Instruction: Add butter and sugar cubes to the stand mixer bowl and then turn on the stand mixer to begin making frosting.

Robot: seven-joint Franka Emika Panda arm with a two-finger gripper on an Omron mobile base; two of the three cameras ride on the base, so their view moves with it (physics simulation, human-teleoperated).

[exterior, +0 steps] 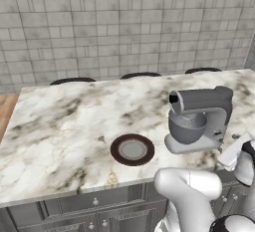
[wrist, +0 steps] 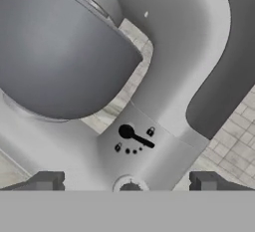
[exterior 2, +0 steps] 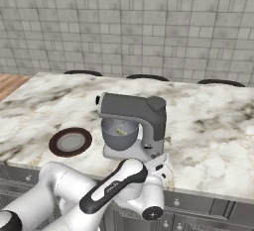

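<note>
The grey-silver stand mixer (exterior: 201,107) stands on the marble counter with its head down over the stand mixer bowl (exterior: 187,128). A pale-yellow bit, the butter (exterior 2: 121,132), lies inside the bowl (exterior 2: 119,135). The sugar cubes are hidden. My gripper (exterior: 225,147) hangs open at the mixer's near right side, close to its column and touching nothing. In the hand view the fingertips (wrist: 46,180) stand wide apart just short of the column, with the gripper (wrist: 127,181) below a black lever (wrist: 136,137). The bowl's grey wall (wrist: 60,52) curves at upper left.
A dark brown plate (exterior: 132,149) with a grey middle lies left of the mixer near the counter's front edge (exterior: 74,192). Three dark stool tops (exterior: 141,75) line the far edge. Bare marble spreads left and behind. My own arm (exterior 2: 111,185) crosses below the counter front.
</note>
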